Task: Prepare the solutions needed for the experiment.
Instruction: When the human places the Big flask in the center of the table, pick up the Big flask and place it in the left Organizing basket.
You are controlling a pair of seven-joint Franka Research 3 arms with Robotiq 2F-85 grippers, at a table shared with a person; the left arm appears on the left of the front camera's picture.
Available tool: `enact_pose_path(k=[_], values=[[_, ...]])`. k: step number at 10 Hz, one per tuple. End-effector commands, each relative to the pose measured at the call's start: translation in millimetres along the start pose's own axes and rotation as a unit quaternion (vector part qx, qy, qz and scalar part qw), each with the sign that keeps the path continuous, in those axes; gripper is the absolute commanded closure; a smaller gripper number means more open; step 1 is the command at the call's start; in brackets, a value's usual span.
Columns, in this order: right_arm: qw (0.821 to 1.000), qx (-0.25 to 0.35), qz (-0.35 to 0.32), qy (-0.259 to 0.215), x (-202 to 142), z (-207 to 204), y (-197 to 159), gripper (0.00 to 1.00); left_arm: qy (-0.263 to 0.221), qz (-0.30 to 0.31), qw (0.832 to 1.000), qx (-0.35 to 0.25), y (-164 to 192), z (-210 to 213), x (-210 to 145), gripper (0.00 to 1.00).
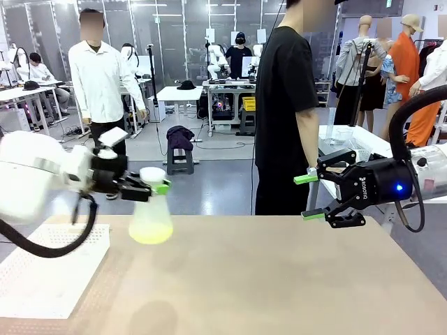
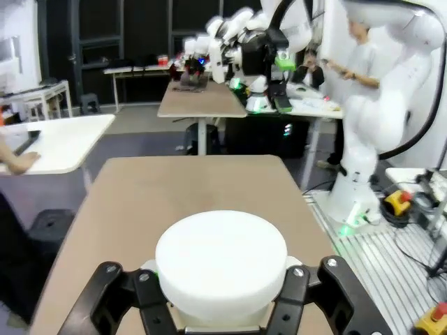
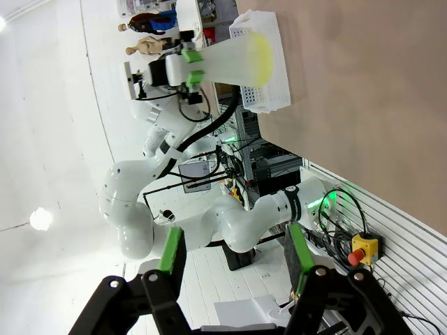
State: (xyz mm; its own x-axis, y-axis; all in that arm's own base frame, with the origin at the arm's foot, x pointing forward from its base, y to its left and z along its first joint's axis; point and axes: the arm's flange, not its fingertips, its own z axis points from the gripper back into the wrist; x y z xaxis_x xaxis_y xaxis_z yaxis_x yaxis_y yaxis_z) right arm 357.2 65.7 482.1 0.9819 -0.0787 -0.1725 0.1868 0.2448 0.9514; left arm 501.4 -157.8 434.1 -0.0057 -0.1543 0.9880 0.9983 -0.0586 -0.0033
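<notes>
Table: a wide brown table (image 1: 279,279) sits closest to the camera.
White rack: a white plastic rack (image 1: 49,269) lies flat on the table's left side.
Flask: a see-through plastic flask (image 1: 151,209) with a white cap (image 2: 221,259) hangs upright well above the table, beside the rack.
Solutions: a little yellow-green liquid (image 1: 150,232) sits in the wide bottom of the flask.
Left gripper: the left gripper (image 1: 155,187) comes in from the left. Its two fingers are squeezed tight on the flask's neck, just under the cap.
Left wrist view: the white cap sits between the black fingers, with the brown table stretching away past it.
Right gripper: the right gripper (image 1: 311,197) floats over the table's right side, well apart from the flask. Its green pads (image 3: 172,250) are spread apart with nothing between them.
Person: a person in a black shirt (image 1: 283,91) stands at the far side of the table.
</notes>
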Motion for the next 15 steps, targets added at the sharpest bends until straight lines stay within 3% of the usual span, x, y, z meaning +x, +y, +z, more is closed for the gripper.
enact_pose_path(k=[1, 4, 7, 10, 15], values=[[1.000, 0.004, 0.002, 0.001, -0.2, 0.2, 0.9, 0.28, 0.002, 0.011, 0.999, 0.039, -14.5, 55.9, 4.4, 1.00], [1.000, 0.004, 0.002, 0.001, -0.2, 0.2, 0.9, 0.28, -0.018, 0.012, 0.994, 0.106, -38.9, 164.1, -13.8, 1.00], [1.000, 0.004, 0.002, 0.001, -0.2, 0.2, 0.9, 0.28, -0.044, 0.019, 0.988, 0.146, -53.0, 231.9, -42.7, 1.00], [1.000, 0.004, 0.002, 0.001, -0.2, 0.2, 0.9, 0.28, -0.045, 0.025, 0.986, 0.161, -59.8, 260.6, -59.4, 1.00], [1.000, 0.004, 0.002, 0.001, -0.2, 0.2, 0.9, 0.28, -0.042, 0.031, 0.984, 0.170, -60.5, 252.3, -58.5, 1.00]])
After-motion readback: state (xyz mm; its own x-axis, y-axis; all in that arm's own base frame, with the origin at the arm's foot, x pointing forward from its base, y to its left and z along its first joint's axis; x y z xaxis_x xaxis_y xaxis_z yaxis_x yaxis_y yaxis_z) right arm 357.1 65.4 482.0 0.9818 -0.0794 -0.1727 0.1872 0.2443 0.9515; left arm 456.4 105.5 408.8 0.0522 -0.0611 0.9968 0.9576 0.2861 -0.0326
